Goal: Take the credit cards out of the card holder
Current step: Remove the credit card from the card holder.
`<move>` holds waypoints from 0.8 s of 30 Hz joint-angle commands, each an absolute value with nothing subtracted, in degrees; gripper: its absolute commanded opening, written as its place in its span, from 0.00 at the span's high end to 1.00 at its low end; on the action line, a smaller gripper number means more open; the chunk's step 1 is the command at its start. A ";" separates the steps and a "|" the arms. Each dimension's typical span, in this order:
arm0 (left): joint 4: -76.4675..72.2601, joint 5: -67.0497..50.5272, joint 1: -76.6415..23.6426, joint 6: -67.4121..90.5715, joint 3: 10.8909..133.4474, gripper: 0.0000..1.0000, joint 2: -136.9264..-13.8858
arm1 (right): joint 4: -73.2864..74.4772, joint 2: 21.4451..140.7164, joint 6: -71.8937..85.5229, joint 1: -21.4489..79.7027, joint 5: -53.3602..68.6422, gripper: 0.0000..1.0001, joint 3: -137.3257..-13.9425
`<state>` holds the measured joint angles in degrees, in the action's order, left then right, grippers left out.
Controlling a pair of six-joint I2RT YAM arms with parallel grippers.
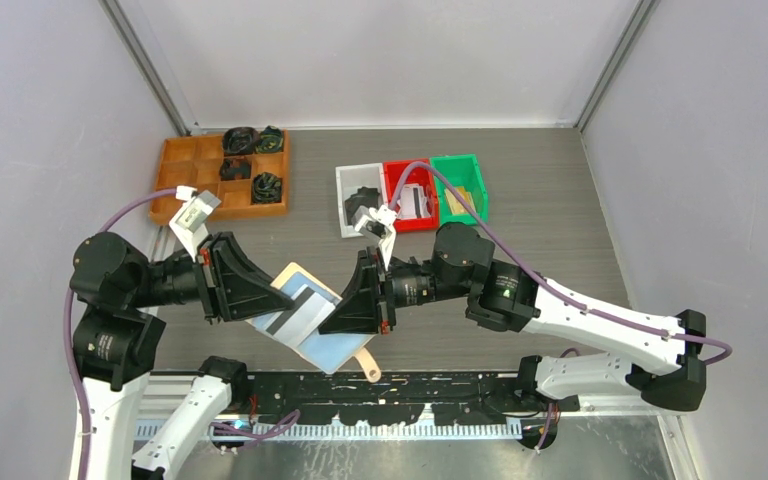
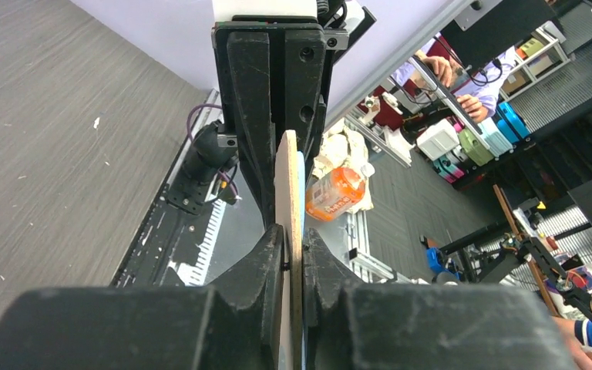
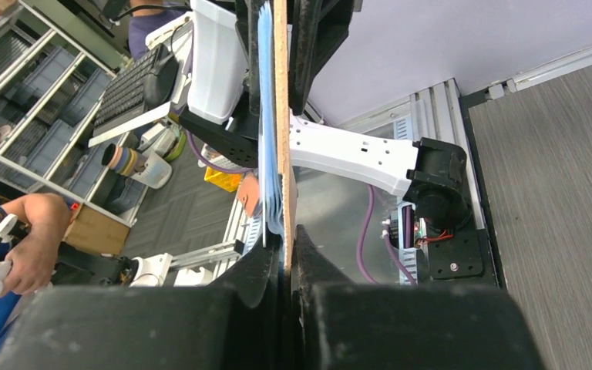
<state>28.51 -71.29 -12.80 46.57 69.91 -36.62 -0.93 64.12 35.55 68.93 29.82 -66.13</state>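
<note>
Diagonally, card holder, far-left to near-right

One card holder, perhaps two cards, three bins, one wooden tray.

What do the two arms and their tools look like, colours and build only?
The left arm and right arm both have white links and black round joints, with a purple cable looping along each. The left tool and right tool are black wedges, each with a white camera mount behind it.
</note>
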 commanded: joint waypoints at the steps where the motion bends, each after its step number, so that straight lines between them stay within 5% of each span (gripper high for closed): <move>1: 25.35 -75.36 -12.92 47.63 70.05 0.89 -36.06 | -1.95 63.14 34.23 68.94 30.50 0.99 -70.33; 5: 28.92 -73.55 -12.92 42.64 70.73 0.88 -35.63 | -1.43 63.52 34.40 68.97 31.34 0.99 -71.29; 9: 33.24 -72.03 -12.93 38.17 71.70 0.70 -35.78 | -0.45 64.23 34.71 68.99 32.51 0.99 -72.45; 13: 33.45 -72.61 -12.92 38.22 71.06 0.67 -35.97 | 2.32 65.34 34.63 68.98 33.42 0.99 -74.21; 24: 27.92 -75.29 -12.93 44.39 69.39 1.00 -36.08 | 4.92 66.72 33.49 68.94 34.39 0.97 -76.10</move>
